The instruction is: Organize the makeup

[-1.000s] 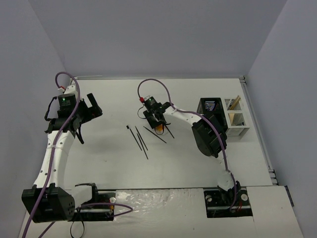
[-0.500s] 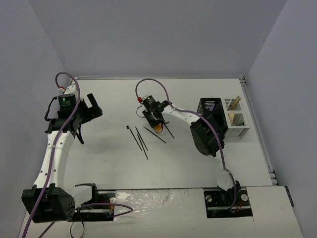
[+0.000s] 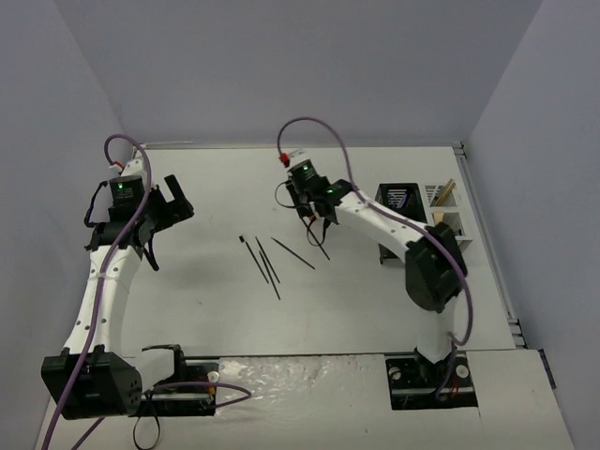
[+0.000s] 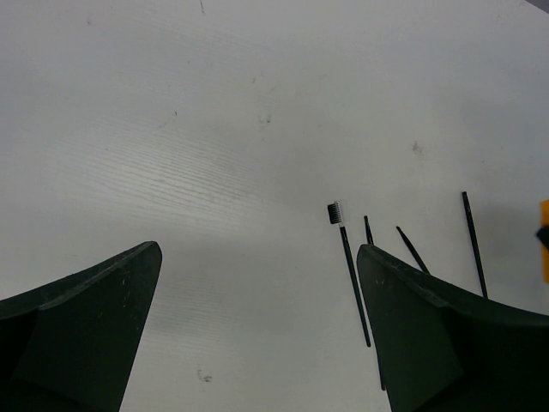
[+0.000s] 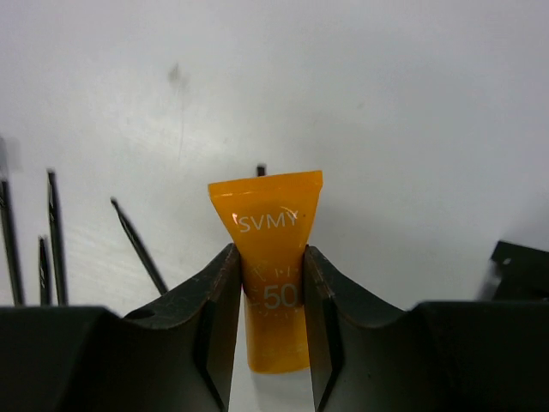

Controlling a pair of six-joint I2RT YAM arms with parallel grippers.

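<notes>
My right gripper (image 3: pixel 315 212) (image 5: pixel 270 292) is shut on the small orange tube (image 5: pixel 273 249), holding it above the table just behind the black pencils. Several thin black pencils and a brush (image 3: pixel 258 259) lie on the table's middle, one pencil (image 3: pixel 322 247) just below the right gripper. They also show in the left wrist view, the brush (image 4: pixel 348 270) nearest, and at the left of the right wrist view (image 5: pixel 137 246). My left gripper (image 3: pixel 174 201) (image 4: pixel 257 343) is open and empty at the far left. Beige wooden sticks (image 3: pixel 443 194) stand in the white holder. No lavender tool is in view.
A black mesh holder (image 3: pixel 398 201) and a white compartment holder (image 3: pixel 448 228) stand at the right, next to the right arm's elbow. A corner of a black object (image 5: pixel 520 257) shows at the right wrist view's edge. Walls close in left, back and right.
My right gripper has risen with the orange tube and moved right and back, away from the pencils. The left arm has not moved.
</notes>
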